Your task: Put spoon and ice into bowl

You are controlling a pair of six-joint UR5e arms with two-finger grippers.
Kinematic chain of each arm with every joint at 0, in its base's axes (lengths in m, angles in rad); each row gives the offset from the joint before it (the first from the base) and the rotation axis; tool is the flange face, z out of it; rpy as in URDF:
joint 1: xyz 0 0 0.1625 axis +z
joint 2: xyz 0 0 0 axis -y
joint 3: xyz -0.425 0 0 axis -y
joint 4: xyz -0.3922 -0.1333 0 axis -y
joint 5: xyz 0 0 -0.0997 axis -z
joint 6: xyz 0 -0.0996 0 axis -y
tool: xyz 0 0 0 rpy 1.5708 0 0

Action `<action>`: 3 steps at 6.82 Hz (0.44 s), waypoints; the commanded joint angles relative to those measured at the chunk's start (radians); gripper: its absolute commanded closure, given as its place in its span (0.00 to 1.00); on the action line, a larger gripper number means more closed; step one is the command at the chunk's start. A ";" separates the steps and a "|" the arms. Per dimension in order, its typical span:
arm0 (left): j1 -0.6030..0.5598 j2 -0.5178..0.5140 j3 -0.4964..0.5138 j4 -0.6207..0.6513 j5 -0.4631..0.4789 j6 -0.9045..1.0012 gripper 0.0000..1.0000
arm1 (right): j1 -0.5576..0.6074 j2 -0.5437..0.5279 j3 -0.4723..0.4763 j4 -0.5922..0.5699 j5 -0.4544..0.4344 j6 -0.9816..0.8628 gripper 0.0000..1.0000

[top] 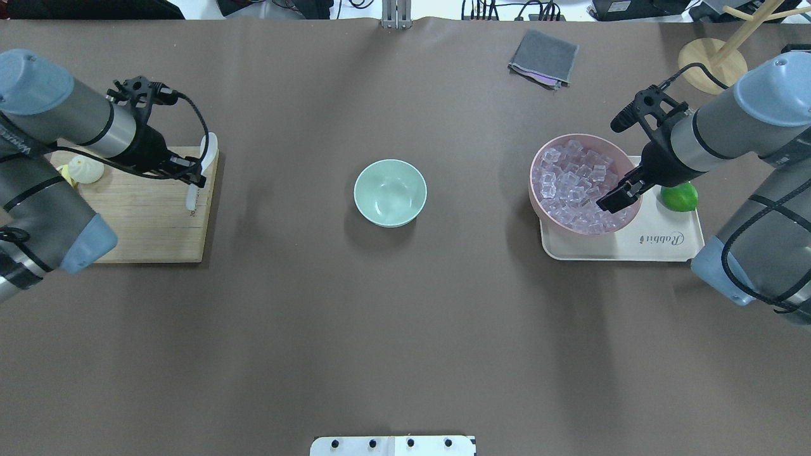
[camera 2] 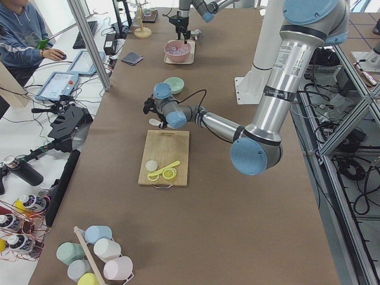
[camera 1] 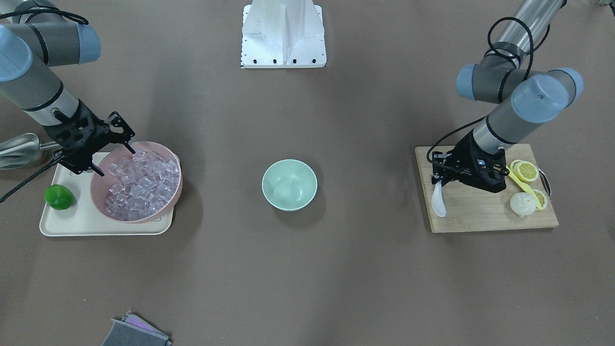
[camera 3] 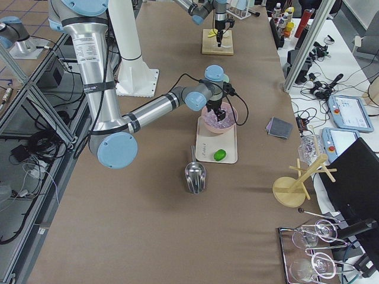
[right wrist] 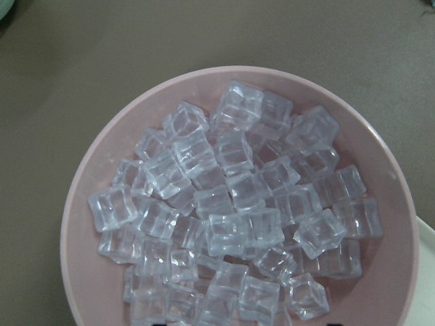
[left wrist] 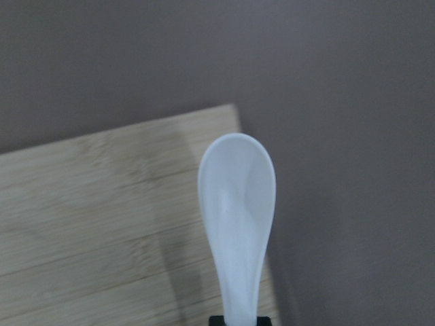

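1. Brown bench (camera 1: 307, 288), with the mint-green bowl (camera 1: 289, 185) sitting dead centre
2. Robot's left claw (camera 1: 436, 180) is pinching the white spoon (camera 1: 438, 202) by its handle
3. Scoop end points away from the claw, over the edge of the wooden cutting board (camera 1: 480, 211) nearest the bowl; wrist view shows its shadow on the wood beside it
4. Other end of that board: lemon slices (camera 1: 526, 170), yellow spoon (camera 1: 521, 185), white bun (camera 1: 522, 204)
5. Robot's right claw (camera 1: 114, 161) is spread wide, hanging over the pink bowl (camera 1: 166, 209) on its robot-side rim
6. All the ice (camera 1: 144, 185) is piled in the pink bowl, just under that claw
7. Pink bowl sits on a cream tray (camera 1: 72, 221), green fruit (camera 1: 59, 197) beside it on the same tray
8. Metal scoop (camera 1: 17, 149) lies on the bench just beside the tray
9. Spoon and ice are both well apart from the mint-green bowl, one on each side
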 commanded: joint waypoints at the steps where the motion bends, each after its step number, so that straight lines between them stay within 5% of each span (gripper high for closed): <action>1: 0.121 -0.214 0.004 0.005 0.059 -0.245 1.00 | 0.000 -0.001 -0.002 -0.001 -0.001 0.001 0.16; 3: 0.244 -0.340 0.062 0.004 0.213 -0.304 1.00 | 0.000 0.001 -0.008 -0.001 -0.001 0.001 0.16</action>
